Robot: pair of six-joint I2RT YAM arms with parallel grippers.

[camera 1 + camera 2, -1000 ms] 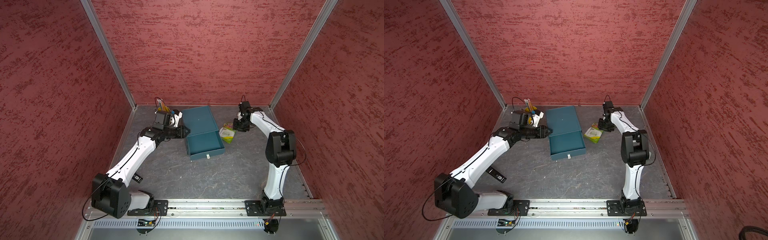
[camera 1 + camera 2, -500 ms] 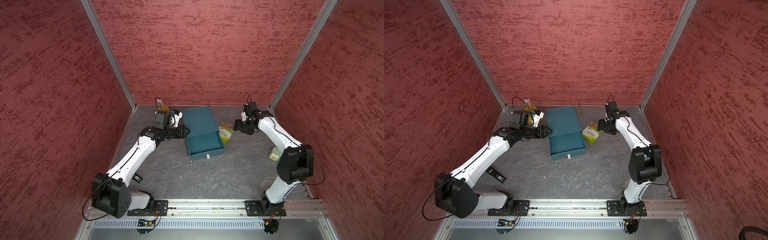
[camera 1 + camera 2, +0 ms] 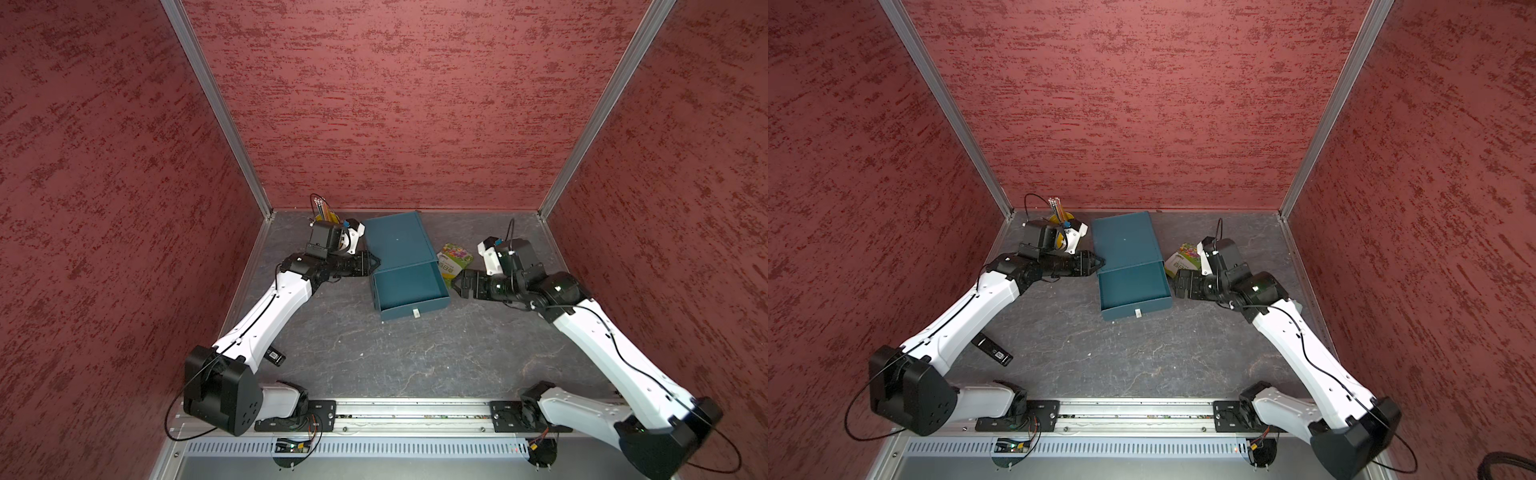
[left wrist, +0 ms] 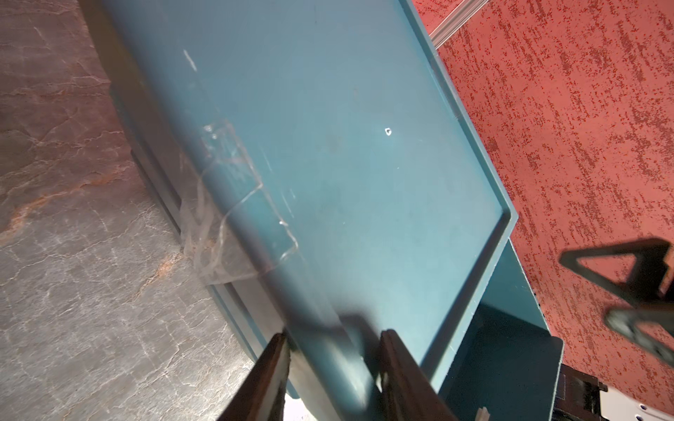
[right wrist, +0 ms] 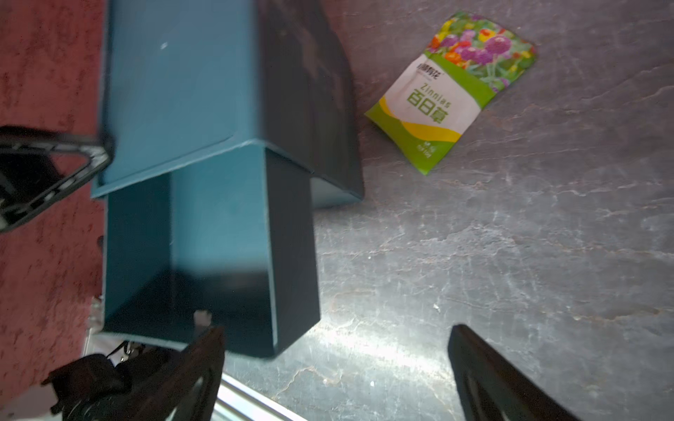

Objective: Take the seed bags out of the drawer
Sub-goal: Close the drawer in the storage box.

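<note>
The right arm's fingers (image 5: 204, 364) stood spread wide with nothing between them, the right gripper (image 3: 458, 286) hovering low beside the right wall of the pulled-out drawer (image 3: 395, 311) at centre frame in both top views. Across the box, the left arm's fingers (image 4: 271, 368) were drawn narrow on either side of the rim of the teal case (image 4: 346, 145), the left gripper (image 4: 335, 332) pinching it as if to steady it. One seed bag (image 5: 452, 91), green and white with a flower print, lay flat on the grey table (image 3: 415, 357) just right of the case and outside the drawer. The drawer's exposed part showed no packets; the stretch under the case was hidden. The bag looked light, thin and pliable, its glossy skin probably slippery, and it likely would bend rather than lift as a plate. A pinch across a short edge or a lifted corner seemed the surest hold.
</note>
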